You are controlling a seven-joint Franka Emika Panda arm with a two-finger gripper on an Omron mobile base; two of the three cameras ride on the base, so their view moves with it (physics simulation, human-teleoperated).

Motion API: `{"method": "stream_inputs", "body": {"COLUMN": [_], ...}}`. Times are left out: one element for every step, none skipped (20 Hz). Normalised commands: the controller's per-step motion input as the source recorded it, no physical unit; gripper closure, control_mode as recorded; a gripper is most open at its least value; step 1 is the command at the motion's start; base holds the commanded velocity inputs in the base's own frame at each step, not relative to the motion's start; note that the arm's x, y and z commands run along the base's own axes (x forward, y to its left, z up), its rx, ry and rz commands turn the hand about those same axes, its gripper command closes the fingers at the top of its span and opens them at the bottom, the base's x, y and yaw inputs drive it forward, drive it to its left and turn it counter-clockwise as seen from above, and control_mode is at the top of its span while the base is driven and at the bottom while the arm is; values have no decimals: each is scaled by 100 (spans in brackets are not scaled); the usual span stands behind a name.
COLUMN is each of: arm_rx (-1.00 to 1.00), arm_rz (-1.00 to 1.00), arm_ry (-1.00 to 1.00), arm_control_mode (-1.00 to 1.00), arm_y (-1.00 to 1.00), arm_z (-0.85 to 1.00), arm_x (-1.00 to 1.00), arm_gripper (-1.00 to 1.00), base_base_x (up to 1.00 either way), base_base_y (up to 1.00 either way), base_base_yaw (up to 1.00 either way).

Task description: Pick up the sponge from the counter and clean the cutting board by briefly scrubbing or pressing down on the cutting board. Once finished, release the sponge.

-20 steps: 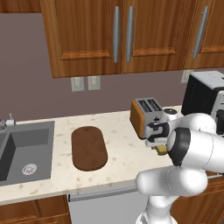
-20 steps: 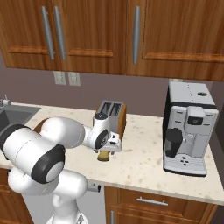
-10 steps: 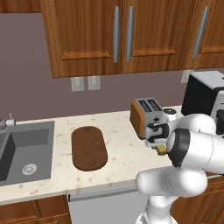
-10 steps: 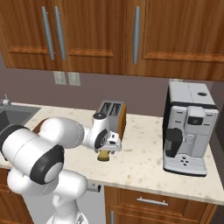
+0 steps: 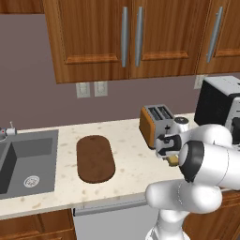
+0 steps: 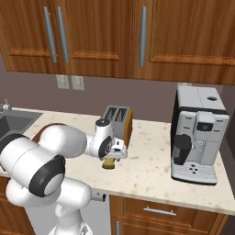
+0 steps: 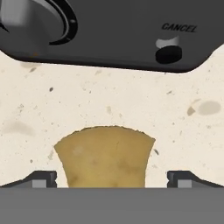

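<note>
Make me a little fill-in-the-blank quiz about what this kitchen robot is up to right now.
1. The hand hangs over the yellow-tan ____, which lies between its open fingers.
2. The sponge lies on the counter just in front of the ____.
3. The cutting board lies between the toaster and the ____.
4. The tall machine at the counter's far end is a ____ maker.

Missing words: sponge; toaster; sink; coffee
</note>
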Motion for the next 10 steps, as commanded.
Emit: {"method": "stream_inputs", "body": {"arm_rx": [-1,0,0,0,0,0,0,0,0,0], "arm_rz": [0,0,0,0,0,0,0,0,0,0], "arm_ry": [0,0,0,0,0,0,0,0,0,0], "arm_control_mode": [-100,-100,-100,-100,-100,-100,-100,-100,-100,-100], "arm_y": [0,0,0,0,0,0,0,0,0,0], "arm_z": [0,0,0,0,0,0,0,0,0,0], "arm_x": [0,0,0,0,0,0,0,0,0,0], "arm_gripper": [-100,-100,-100,-100,-100,-100,-100,-100,-100,100], "base_base_x": [0,0,0,0,0,0,0,0,0,0], "base_base_y": [0,0,0,0,0,0,0,0,0,0], "base_base_yaw": [0,0,0,0,0,0,0,0,0,0]}}
